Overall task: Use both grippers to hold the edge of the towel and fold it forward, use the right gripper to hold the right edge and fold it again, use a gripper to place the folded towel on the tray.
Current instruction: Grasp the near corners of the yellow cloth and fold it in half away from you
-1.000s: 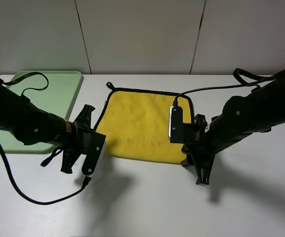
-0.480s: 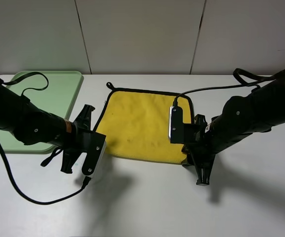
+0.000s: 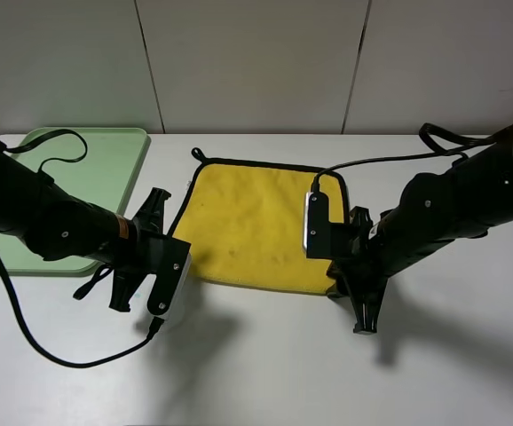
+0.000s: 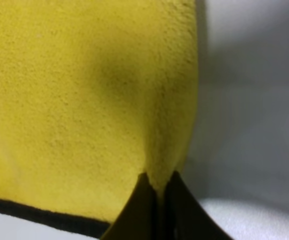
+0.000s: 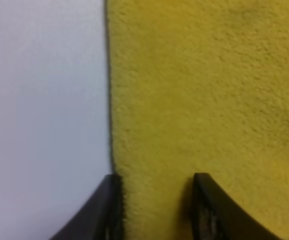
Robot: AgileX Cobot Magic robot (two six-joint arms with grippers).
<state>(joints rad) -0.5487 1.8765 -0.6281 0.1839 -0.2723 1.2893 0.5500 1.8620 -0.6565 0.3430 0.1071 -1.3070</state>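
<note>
Left gripper, a black arm end with black jaws, has its two jaws pressed together on a small pinch of the bright yellow plush square towel. The cloth rises in a little ridge just in front of the jaw tips. The thin black stitched edge of the towel runs just beside this gripper, on one side of the jaws. In the high view its white-grey rectangular module sits at the near left corner of the towel, and an orange wrist mark is behind it on the arm.

The right gripper, of the same kind, stands with its jaws apart. Yellow cloth lies flat between them. One jaw is at the plain yellow edge of the towel and the other is over the cloth. I cannot see that the jaws press the cloth. In the high view this gripper is at the near right corner of the towel.

The towel lies spread out on the white table, between the two grippers and stretching away from them. Its small black loop is at the far left corner.

The large flat pale green plastic tray lies on the table beyond the left arm, beside the towel but apart from it, and well apart from the right gripper.
</note>
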